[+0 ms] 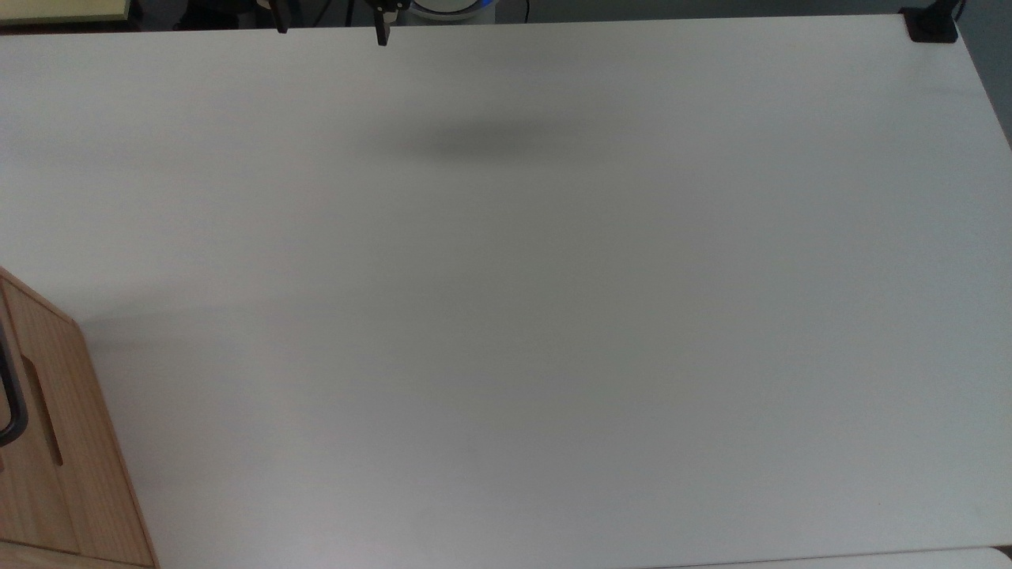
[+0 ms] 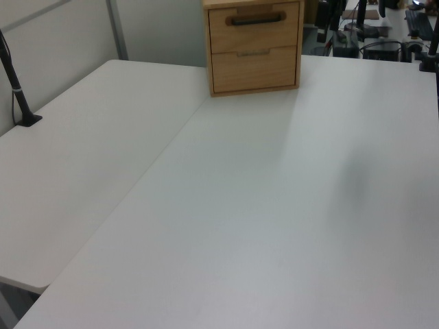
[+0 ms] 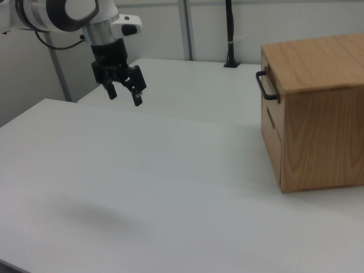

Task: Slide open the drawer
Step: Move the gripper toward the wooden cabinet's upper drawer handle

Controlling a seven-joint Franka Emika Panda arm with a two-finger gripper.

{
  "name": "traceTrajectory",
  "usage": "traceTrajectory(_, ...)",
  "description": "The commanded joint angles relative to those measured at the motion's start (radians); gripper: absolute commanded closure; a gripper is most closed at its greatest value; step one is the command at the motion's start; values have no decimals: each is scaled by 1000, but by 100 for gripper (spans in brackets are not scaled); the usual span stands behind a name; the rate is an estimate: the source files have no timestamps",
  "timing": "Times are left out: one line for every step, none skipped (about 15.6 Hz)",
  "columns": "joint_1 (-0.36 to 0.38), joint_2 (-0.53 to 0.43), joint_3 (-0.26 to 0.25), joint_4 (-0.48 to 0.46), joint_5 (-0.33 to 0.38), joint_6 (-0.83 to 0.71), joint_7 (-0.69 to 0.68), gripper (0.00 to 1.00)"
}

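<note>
The big white table (image 3: 142,170) is mostly bare. At the far end from the arm sits the wooden cabinet (image 3: 324,131), on the right view's right side and at the top of the left view. The drawer (image 2: 255,26) is the top one, with a black bar handle (image 2: 256,20) across its front – it looks pushed all the way in. Below it is a second drawer (image 2: 255,67) with just a slot.

The gripper (image 3: 125,91) hangs in the air above the table, well apart from the cabinet, with its two fingers spread wide and nothing between them. Its finger tips peek in at the top edge of the top view.

What could go wrong? The arm has a long way to go. If it comes in too low, it could hook the wrong drawer. If the fingers miss the thin bar, they could bump the wood front and shove the whole cabinet back (nothing seems to hold it down). A pull that is not straight could make the drawer stick – or drag the cabinet along.

Hard to see: the top view cuts off most of the cabinet at its left edge. The right view shows the handle only from the side.
</note>
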Motion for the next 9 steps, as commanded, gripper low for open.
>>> traceTrajectory(12,-8,0,5,-4,-53,11,0)
traceTrajectory(13,-7,0,5,-4,-51,11,0)
traceTrajectory(13,-4,0,7,-4,-54,13,0)
traceTrajectory(13,-4,0,5,-4,-53,11,0)
traceTrajectory(13,-5,2,5,-4,-51,11,0)
traceTrajectory(16,-8,2,2,-4,-54,11,0)
traceTrajectory(18,-7,2,2,-4,-54,11,0)
traceTrajectory(18,-7,3,-1,-4,-53,11,0)
traceTrajectory(18,-7,3,-1,-4,-53,11,0)
